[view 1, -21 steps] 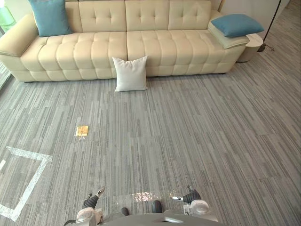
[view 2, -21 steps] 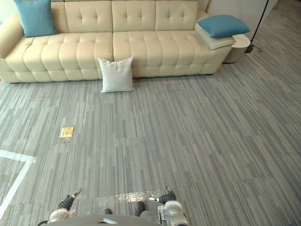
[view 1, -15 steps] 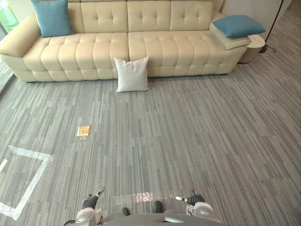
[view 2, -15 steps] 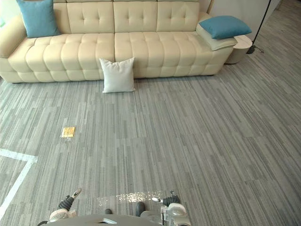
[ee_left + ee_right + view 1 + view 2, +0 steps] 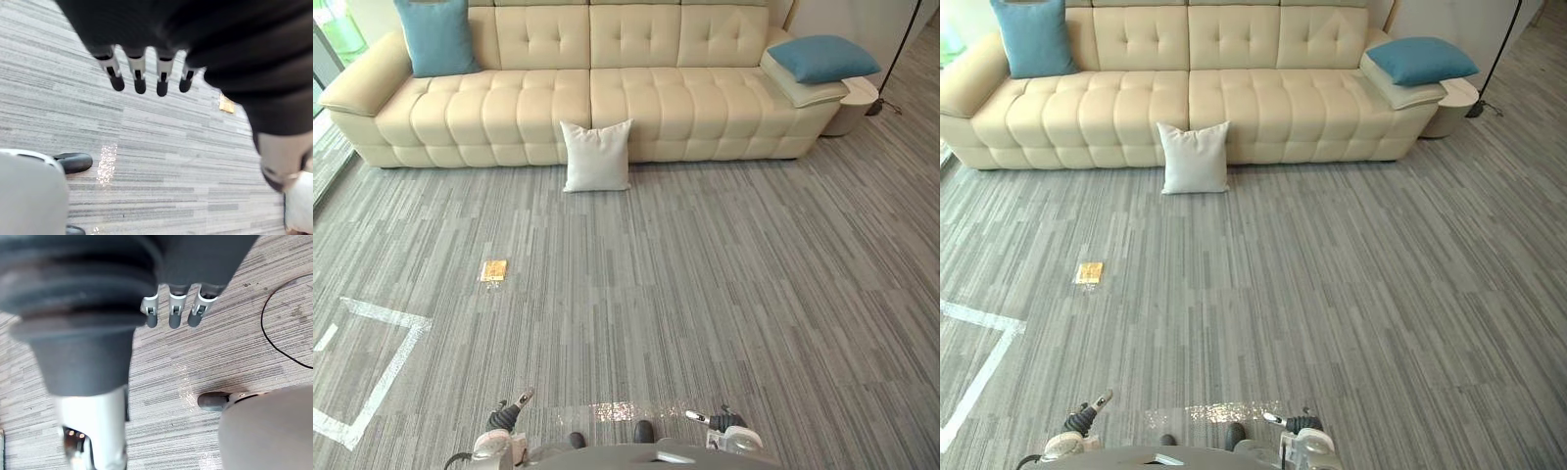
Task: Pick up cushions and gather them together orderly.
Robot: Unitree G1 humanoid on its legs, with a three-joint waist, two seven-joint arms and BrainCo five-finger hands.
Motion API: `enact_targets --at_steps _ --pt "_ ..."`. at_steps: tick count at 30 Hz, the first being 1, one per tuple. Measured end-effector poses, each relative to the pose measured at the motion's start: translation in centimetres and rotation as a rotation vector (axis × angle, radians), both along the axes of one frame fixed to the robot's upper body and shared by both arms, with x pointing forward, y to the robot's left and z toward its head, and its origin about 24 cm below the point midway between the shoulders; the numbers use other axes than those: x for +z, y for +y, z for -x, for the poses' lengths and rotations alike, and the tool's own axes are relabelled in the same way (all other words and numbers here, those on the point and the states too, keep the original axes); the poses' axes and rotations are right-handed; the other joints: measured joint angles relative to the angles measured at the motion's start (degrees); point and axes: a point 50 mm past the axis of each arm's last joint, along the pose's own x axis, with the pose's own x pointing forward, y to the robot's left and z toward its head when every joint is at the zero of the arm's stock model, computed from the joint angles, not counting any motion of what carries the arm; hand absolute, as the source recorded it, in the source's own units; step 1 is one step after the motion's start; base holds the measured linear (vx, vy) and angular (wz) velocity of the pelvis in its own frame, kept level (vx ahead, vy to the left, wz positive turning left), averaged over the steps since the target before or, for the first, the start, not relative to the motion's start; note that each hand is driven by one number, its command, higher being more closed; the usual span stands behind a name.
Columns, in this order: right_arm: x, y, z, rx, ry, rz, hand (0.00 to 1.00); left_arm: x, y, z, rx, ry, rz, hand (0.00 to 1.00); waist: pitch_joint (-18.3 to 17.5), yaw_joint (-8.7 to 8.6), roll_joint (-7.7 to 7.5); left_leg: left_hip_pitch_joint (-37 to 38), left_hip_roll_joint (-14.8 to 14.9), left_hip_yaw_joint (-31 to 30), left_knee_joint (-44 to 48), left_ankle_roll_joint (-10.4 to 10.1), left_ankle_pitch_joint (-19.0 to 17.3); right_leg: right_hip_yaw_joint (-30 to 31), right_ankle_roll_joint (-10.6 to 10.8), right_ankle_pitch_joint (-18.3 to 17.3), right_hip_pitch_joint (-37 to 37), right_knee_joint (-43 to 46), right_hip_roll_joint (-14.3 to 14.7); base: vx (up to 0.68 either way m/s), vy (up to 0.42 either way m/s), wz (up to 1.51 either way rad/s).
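We see a grey floor (image 5: 724, 284) with a cream sofa (image 5: 509, 108) on it. A white cushion (image 5: 597, 155) stands on the floor, leaning on the sofa. A small yellow thing (image 5: 493, 269), maybe a card, lies near white tape lines (image 5: 384, 375).

Open carpet (image 5: 705, 274) — white cushion (image 5: 597, 155) (upright) ahead

The top edge crops the left blue cushion (image 5: 435, 37).

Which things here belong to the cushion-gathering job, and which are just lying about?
Job: white cushion on the floor at the sofa front; left blue cushion on the seat; right blue cushion on the armrest.
Lying about: small yellow object; white tape lines; side table.
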Motion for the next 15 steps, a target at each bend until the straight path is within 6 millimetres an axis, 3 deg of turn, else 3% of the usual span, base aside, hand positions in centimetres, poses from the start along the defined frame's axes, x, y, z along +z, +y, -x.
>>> enact_targets --at_steps 15 --pt "0.0 -0.27 0.15 -0.027 -0.003 0.0 0.0 0.07 0.04 -0.42 -0.066 0.002 -0.023 0.0 0.13 0.1 -0.21 -0.02 -0.16 -0.67 -0.27 0.08 0.16 -0.86 0.33 -0.26 0.22 0.08 -0.23 -0.01 -0.001 0.03"
